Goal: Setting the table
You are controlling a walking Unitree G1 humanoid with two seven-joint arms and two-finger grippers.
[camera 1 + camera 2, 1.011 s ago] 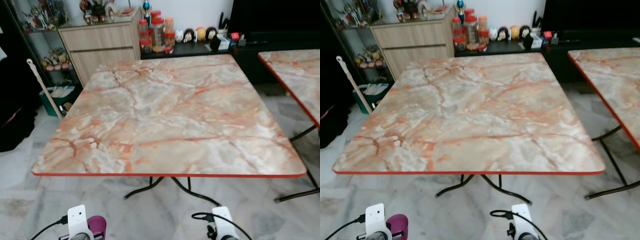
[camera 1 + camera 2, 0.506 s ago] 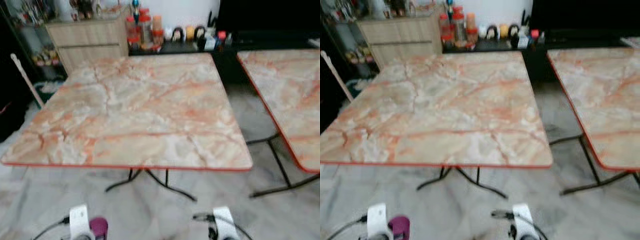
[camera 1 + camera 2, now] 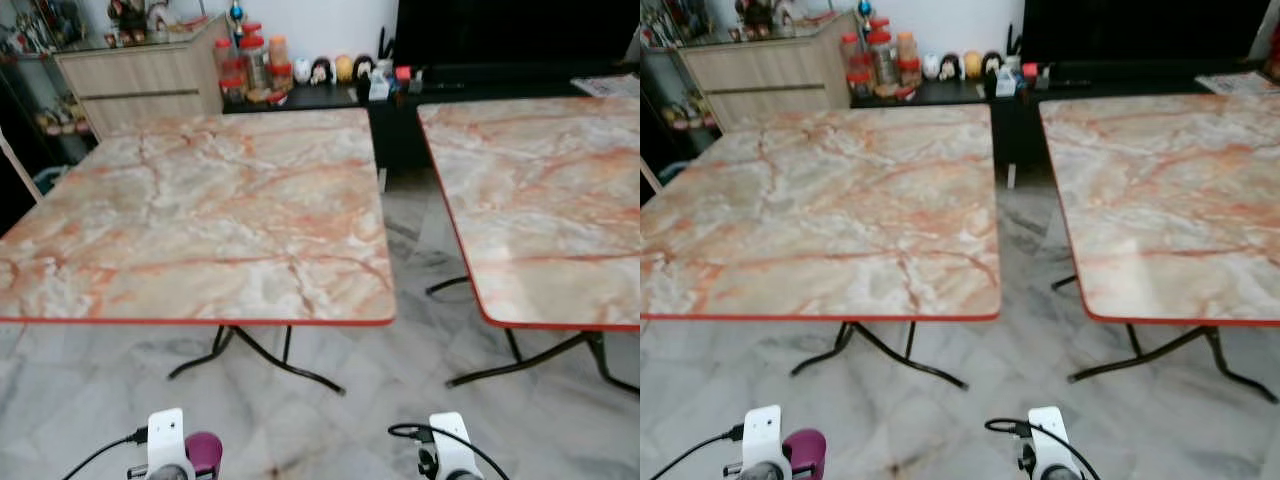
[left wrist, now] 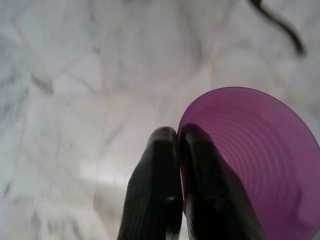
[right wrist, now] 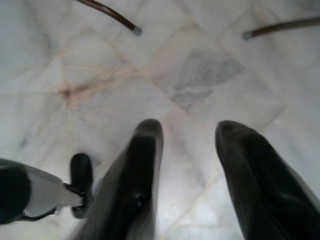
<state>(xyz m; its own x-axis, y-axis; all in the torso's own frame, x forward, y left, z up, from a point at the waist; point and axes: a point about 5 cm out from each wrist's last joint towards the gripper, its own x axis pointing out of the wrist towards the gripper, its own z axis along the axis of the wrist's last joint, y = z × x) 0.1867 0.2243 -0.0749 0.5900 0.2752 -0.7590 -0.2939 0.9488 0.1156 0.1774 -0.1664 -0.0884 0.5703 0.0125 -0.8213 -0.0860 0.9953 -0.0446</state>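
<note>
Purple ribbed cup (image 4: 260, 165) — rim pinched, held low above floor.

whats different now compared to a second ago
The camera has swung to the robot's right: the left table sits further left in view, and far more of the right table shows. The tables themselves did not move. Unchanged: the left claw stays shut on the rim of the purple cup, held low over the floor, and the right claw stays open.

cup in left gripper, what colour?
Purple. The cup, pinched at its rim by the left gripper, shows best in the left wrist view.
</note>
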